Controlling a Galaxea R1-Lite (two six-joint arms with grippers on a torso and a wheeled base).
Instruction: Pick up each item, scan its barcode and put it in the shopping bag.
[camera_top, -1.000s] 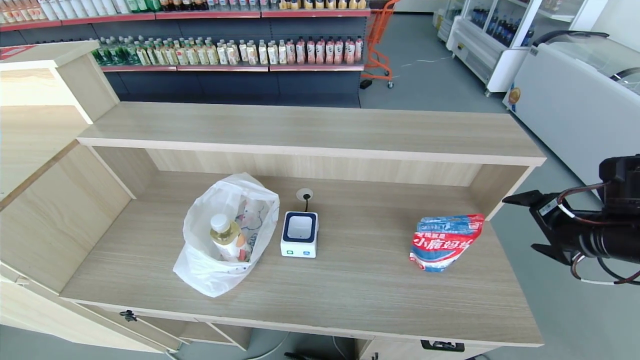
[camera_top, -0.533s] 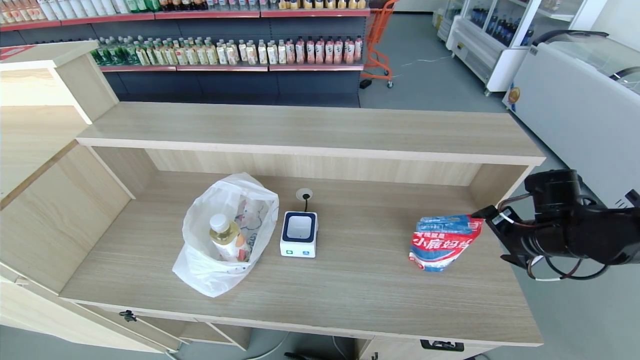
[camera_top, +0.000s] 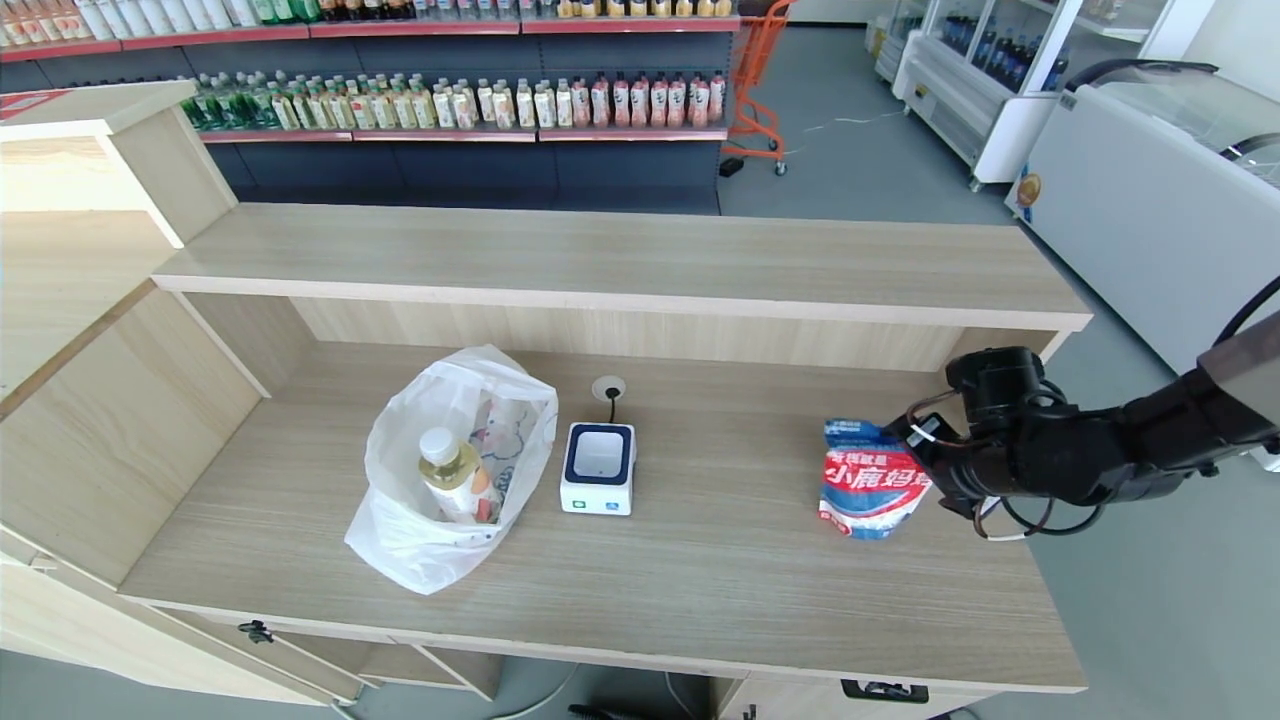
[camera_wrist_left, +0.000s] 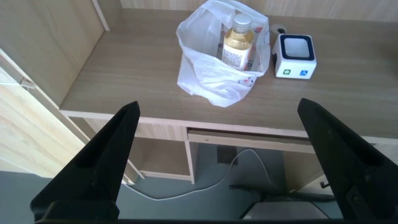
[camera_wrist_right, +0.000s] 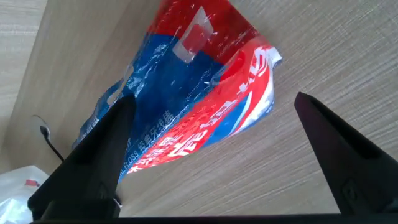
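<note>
Beside pouch (camera_top: 872, 480) at counter (camera_top: 700, 570) right end, right hand (camera_top: 925, 455) low, spread open.

**Quick headcount on the counter (camera_top: 700, 580)**

I'm counting one shopping bag (camera_top: 420, 540), sitting at 9 o'clock from the one scanner (camera_top: 598, 468). It's holding one bottle (camera_top: 448, 472) plus one pack (camera_top: 500, 425) I'm not making out. One red-and-blue pouch (camera_top: 868, 487) is sitting at the scanner's 3 o'clock.

Left gripper (camera_wrist_left: 217, 104), right gripper (camera_wrist_right: 214, 98): fingers (camera_wrist_left: 93, 174) apart
</note>
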